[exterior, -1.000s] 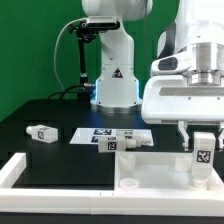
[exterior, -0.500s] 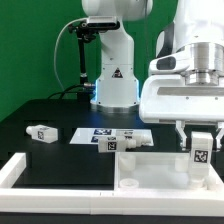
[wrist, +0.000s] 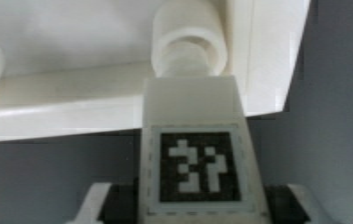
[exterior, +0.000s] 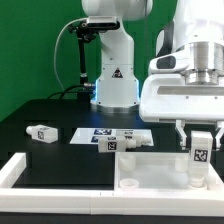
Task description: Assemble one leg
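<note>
My gripper (exterior: 202, 140) is shut on a white leg (exterior: 202, 156) with a black-and-white tag. It holds the leg upright over the right part of the large white panel (exterior: 90, 172). The leg's lower end stands at or just above the panel's surface. In the wrist view the leg (wrist: 198, 150) fills the middle, its cylindrical end meeting a raised round spot on the panel (wrist: 84, 95), with my fingers (wrist: 105, 205) on both sides. Other legs lie on the table: one at the exterior view's left (exterior: 42, 132) and two near the middle (exterior: 128, 142).
The marker board (exterior: 95, 133) lies flat on the black table behind the panel. The robot base (exterior: 112, 85) stands at the back. The panel's raised rim runs along the front and the exterior view's left.
</note>
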You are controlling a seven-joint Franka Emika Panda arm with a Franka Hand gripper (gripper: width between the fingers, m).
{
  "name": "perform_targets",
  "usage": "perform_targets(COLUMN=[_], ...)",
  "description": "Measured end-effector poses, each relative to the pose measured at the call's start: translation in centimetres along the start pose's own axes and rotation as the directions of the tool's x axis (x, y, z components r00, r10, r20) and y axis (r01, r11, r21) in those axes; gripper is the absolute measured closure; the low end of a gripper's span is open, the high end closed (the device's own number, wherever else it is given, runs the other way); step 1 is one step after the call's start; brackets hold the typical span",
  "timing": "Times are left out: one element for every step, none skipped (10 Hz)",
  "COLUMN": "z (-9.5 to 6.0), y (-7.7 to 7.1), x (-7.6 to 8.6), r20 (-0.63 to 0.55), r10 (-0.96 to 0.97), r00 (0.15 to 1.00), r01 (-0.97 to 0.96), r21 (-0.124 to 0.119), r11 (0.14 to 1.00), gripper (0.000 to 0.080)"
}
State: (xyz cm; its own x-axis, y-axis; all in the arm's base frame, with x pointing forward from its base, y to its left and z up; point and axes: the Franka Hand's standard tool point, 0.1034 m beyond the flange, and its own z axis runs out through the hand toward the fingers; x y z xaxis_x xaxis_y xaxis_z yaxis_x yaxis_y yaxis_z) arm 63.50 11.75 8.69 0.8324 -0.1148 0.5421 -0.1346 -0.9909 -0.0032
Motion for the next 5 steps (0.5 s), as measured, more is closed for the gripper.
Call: perform_targets(z=[0.13, 0.40, 0.78, 0.88, 0.94], y=[-0.03, 0.09, 0.14, 0.10, 0.06], x=[-0.01, -0.28, -0.62, -0.47, -0.41], r20=[0.000, 0.003, 0.007, -0.006, -0.011], r10=[-0.002, -0.004, -0.009, -0.011, -0.012], r00=[1.000, 1.000, 1.000, 1.000, 1.000], r01=[0.002, 0.004, 0.009, 0.011, 0.012], r21=[-0.001, -0.004, -0.009, -0.007, -0.007], r11=[1.000, 1.000, 1.000, 1.000, 1.000], gripper=[0.0514, 0.0514, 0.0514, 0.0514, 0.0514])
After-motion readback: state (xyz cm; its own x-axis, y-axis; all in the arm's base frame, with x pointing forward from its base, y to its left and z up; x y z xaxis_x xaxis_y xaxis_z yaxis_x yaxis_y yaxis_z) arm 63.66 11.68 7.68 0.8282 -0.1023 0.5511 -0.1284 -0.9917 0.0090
